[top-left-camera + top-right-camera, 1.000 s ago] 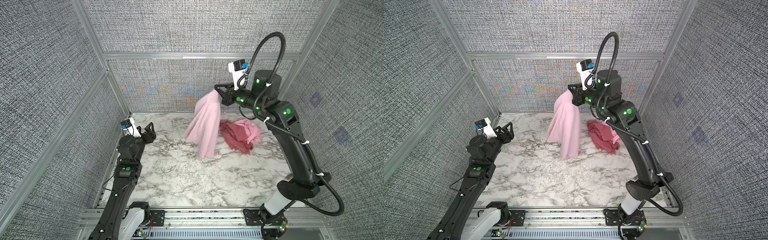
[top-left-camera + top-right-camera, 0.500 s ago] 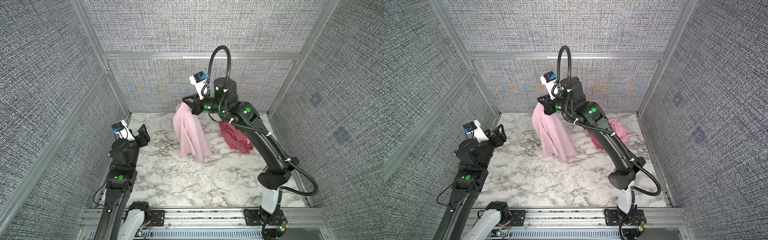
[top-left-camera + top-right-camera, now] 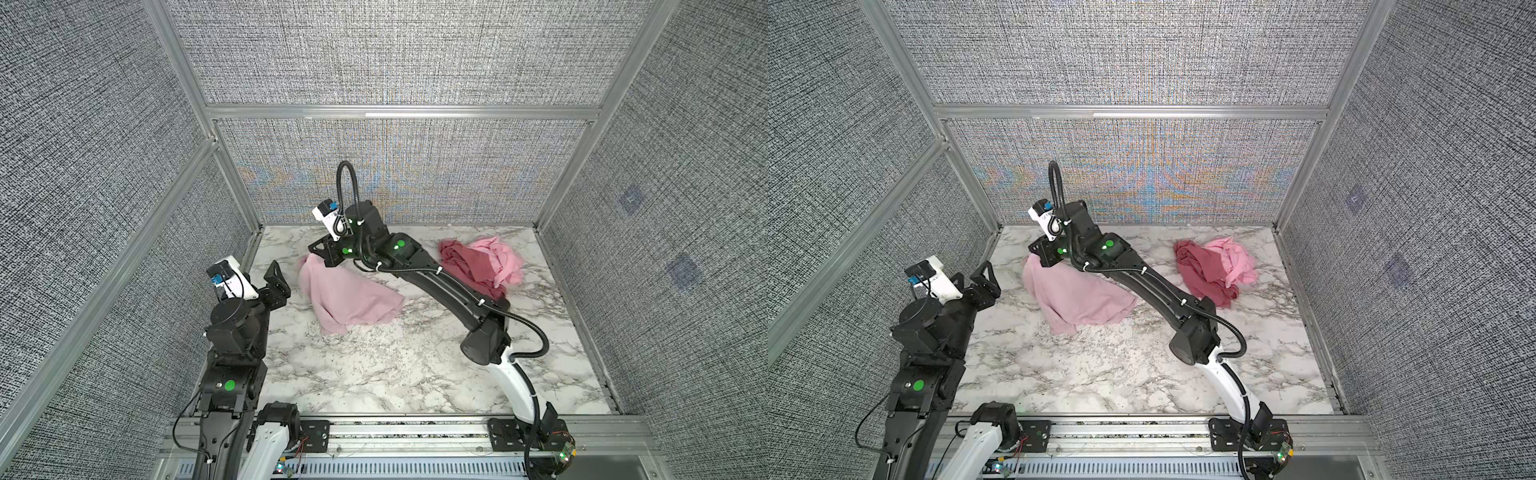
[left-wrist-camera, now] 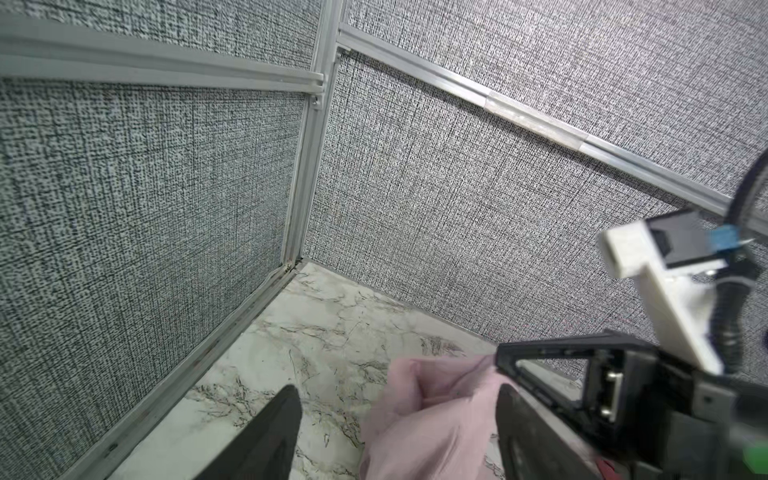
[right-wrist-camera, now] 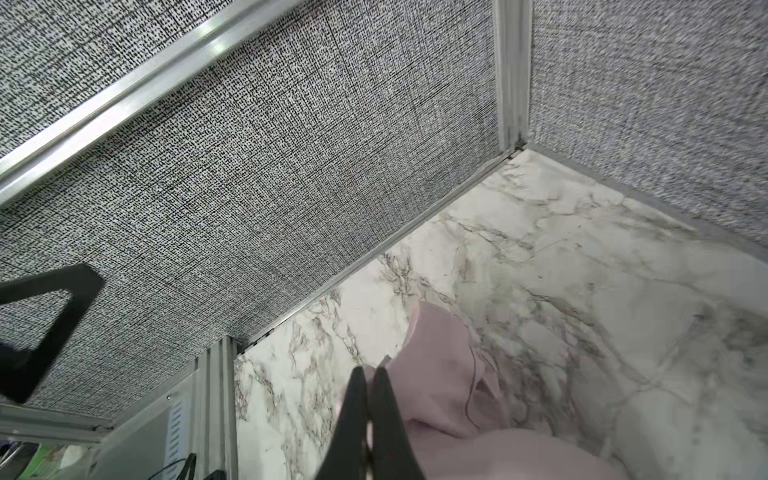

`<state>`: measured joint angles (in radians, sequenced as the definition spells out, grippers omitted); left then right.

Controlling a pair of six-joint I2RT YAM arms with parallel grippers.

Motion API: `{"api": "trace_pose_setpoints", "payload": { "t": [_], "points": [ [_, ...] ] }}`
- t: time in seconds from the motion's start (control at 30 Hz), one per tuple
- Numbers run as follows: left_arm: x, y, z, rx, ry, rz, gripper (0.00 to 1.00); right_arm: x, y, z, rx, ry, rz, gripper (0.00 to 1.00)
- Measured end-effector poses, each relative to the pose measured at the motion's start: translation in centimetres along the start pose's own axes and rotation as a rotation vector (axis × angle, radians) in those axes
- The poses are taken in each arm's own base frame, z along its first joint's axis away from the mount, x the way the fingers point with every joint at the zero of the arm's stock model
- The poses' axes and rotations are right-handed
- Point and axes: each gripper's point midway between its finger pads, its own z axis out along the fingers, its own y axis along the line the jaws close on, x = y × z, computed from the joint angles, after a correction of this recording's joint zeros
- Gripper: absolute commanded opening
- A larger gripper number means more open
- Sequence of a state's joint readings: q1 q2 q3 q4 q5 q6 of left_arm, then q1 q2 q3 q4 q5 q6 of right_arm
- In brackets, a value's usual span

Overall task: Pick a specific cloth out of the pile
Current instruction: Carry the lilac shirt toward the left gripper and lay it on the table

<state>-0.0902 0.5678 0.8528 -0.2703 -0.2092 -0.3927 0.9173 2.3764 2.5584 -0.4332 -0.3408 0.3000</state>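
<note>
Cloth [image 3: 351,301] lies mostly on the table [image 3: 374,374], well apart from the pile [image 3: 478,268], so separation looks done. The right gripper [image 3: 314,252] pinches its raised corner with jaws closed tight; the left gripper [image 3: 279,279] gapes empty nearby. Only release seems to remain.

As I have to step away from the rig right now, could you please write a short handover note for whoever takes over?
The right tool is shut on one corner of the pale mauve-pink fabric cloth.
The left tool is open and empty, close beside it.
Most of the cloth lies on the white marble table, left of centre, apart from the pile of bright pink and dark rose-red cloths at the back right.
Done: cloth separated from pile.
Left: probably release the corner and withdraw.
</note>
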Motion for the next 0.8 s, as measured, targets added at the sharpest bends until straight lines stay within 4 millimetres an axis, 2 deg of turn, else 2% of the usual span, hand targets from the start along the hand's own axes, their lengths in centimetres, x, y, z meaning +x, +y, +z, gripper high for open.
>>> {"api": "trace_pose_setpoints", "payload": {
  "t": [0.1,0.23,0.27,0.3,0.33,0.4,0.57,0.7,0.8],
  "points": [
    [-0.4,0.1,-0.4,-0.004,-0.012,0.002,0.76,1.5,0.9,2.3,-0.047,0.000,0.027,0.00],
    [0.1,0.6,-0.5,-0.029,0.008,0.011,0.76,4.1,2.1,5.1,-0.093,0.020,0.053,0.00],
    [0.2,0.7,-0.5,-0.031,0.013,0.013,0.76,4.7,2.4,5.7,-0.102,0.027,0.060,0.06],
    [0.2,0.7,-0.6,-0.032,0.016,0.014,0.76,5.4,2.8,6.3,-0.112,0.037,0.063,0.20],
    [0.2,0.6,-0.6,-0.031,0.015,0.014,0.76,6.0,3.1,6.7,-0.124,0.045,0.067,0.38],
    [0.1,0.7,-0.7,-0.034,0.017,0.018,0.76,6.7,3.7,7.1,-0.136,0.056,0.071,0.54],
    [0.1,0.6,-0.6,-0.033,0.026,0.027,0.76,7.6,4.3,6.4,-0.137,0.080,0.052,0.61],
    [0.8,0.2,-0.1,-0.009,0.051,0.029,0.76,7.9,4.1,4.2,-0.100,0.080,0.019,0.62],
    [2.4,-0.3,0.8,0.023,0.101,0.034,0.73,8.0,3.7,2.1,-0.068,0.066,-0.005,0.62]
  ]
}}
